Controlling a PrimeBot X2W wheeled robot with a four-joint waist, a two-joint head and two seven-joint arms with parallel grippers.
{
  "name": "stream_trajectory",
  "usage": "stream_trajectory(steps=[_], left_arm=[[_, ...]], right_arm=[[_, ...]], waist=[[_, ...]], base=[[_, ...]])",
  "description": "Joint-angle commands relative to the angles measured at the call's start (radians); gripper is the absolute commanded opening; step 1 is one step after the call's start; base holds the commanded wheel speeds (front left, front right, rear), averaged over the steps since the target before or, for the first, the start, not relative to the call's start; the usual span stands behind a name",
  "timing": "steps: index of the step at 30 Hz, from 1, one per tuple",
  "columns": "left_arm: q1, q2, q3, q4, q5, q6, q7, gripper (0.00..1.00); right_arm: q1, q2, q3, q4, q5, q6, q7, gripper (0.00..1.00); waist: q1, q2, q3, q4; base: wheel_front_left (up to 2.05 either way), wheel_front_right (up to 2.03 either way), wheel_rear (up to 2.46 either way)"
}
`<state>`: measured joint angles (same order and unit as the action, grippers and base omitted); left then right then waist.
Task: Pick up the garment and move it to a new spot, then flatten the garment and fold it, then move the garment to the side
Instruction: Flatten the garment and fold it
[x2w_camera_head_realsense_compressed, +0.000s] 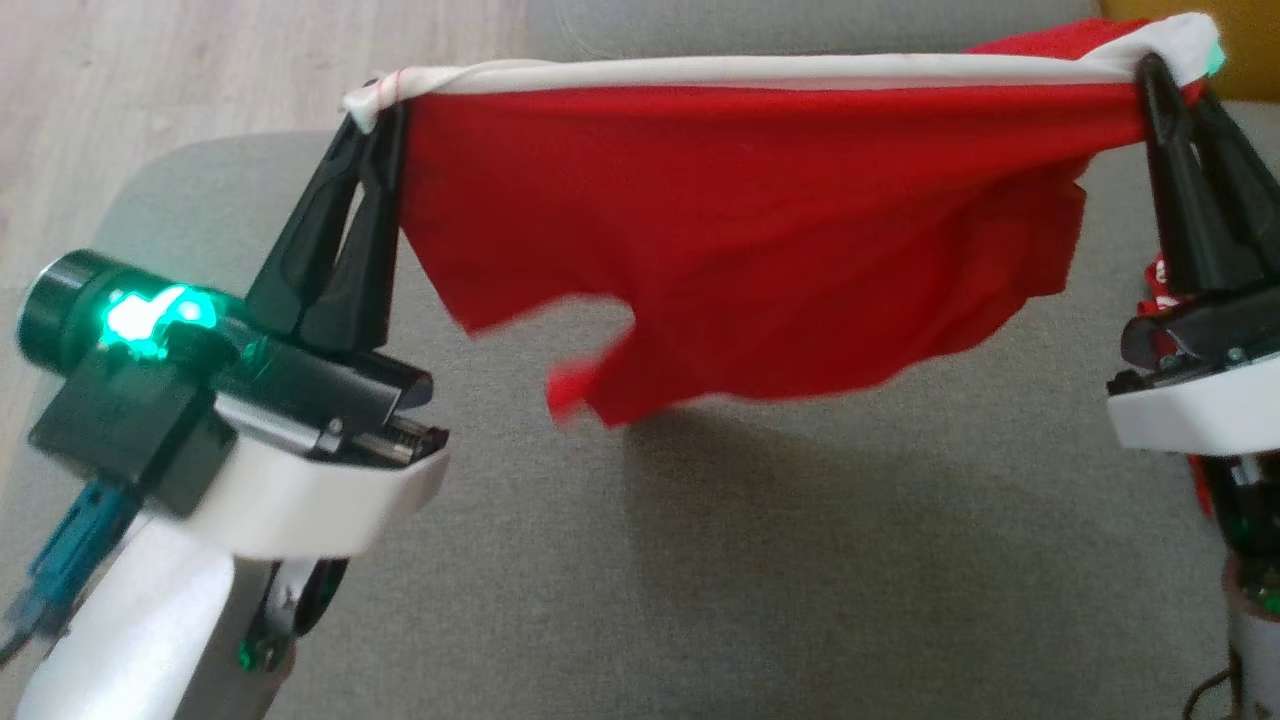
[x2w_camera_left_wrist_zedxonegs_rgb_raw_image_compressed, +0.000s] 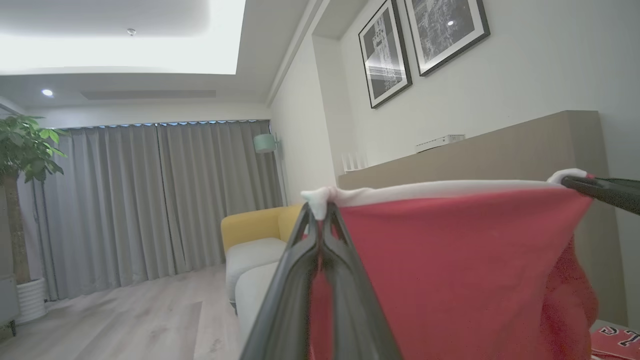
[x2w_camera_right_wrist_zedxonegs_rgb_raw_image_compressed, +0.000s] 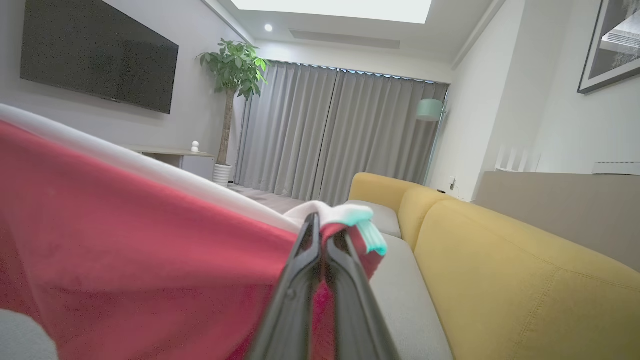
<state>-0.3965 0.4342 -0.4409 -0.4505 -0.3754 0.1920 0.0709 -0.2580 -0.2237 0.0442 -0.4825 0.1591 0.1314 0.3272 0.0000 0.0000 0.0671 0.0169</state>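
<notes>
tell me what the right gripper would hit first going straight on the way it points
The right gripper is shut on the red garment; past its hem the way looks free, with the grey curtains across the room probably first, depth unclear.

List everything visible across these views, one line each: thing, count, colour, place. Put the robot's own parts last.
garment: one, red with a white band, stretched in the air, held at both top corners
seat cushion: one, grey, beneath the garment
sofa: one, yellow, along the wall
floor: pale wood, beyond the seat cushion
curtains: grey, across the far wall
plant: one, green, beside the curtains
television: one, black, on the wall
framed pictures: two, black frames, high on the wall
lamp: one, teal shade, by the curtains
left gripper: one, dark, shut on the garment
right gripper: one, dark, shut on the garment
</notes>
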Motion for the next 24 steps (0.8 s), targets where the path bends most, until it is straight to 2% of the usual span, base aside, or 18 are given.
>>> stream_trajectory(steps=[1,4,7,11,15,18,19,24], left_arm=[[-0.067,0.012,0.046,-0.006,-0.018,-0.005,0.009,0.0],[-0.099,-0.021,0.041,0.08,-0.079,-0.033,0.009,0.0],[-0.166,-0.066,0.038,0.228,-0.146,-0.084,-0.011,0.0],[-0.324,-0.137,0.047,0.503,-0.208,-0.158,-0.06,0.0],[-0.516,-0.205,0.074,0.791,-0.235,-0.21,-0.143,0.0],[-0.66,-0.234,0.107,0.971,-0.234,-0.224,-0.23,0.0],[-0.66,-0.234,0.107,0.971,-0.234,-0.224,-0.23,0.0],[-0.799,-0.258,0.157,1.214,-0.237,-0.217,-0.308,0.0]], right_arm=[[-0.052,-0.011,0.001,-0.025,0.006,-0.001,0.01,0.0],[-0.083,-0.009,-0.005,0.029,0.025,-0.001,0.017,0.0],[-0.153,-0.012,0.0,0.124,0.045,-0.001,0.001,0.0],[-0.313,-0.01,0.015,0.322,0.072,-0.001,-0.039,0.0],[-0.519,0.018,0.034,0.541,0.091,-0.001,-0.109,0.0],[-0.675,0.061,0.044,0.687,0.095,-0.001,-0.179,0.0],[-0.675,0.061,0.044,0.687,0.095,-0.001,-0.179,0.0],[-0.845,0.132,0.055,0.941,0.101,-0.001,-0.29,0.0]], waist=[[0.0,0.0,0.011,-0.008],[0.0,0.0,0.034,-0.016],[0.0,0.0,0.059,-0.018],[0.0,0.0,0.084,-0.018],[0.0,0.0,0.09,-0.024],[0.0,0.0,0.09,-0.04],[0.0,0.0,0.09,-0.04],[0.0,0.0,0.078,-0.064]], base=[[0.0,0.0,0.0],[0.0,0.0,0.0],[0.0,0.0,0.0],[0.0,0.0,0.0],[0.0,0.0,0.0],[0.0,0.0,0.0],[0.0,0.0,0.0],[0.0,0.0,0.0]])
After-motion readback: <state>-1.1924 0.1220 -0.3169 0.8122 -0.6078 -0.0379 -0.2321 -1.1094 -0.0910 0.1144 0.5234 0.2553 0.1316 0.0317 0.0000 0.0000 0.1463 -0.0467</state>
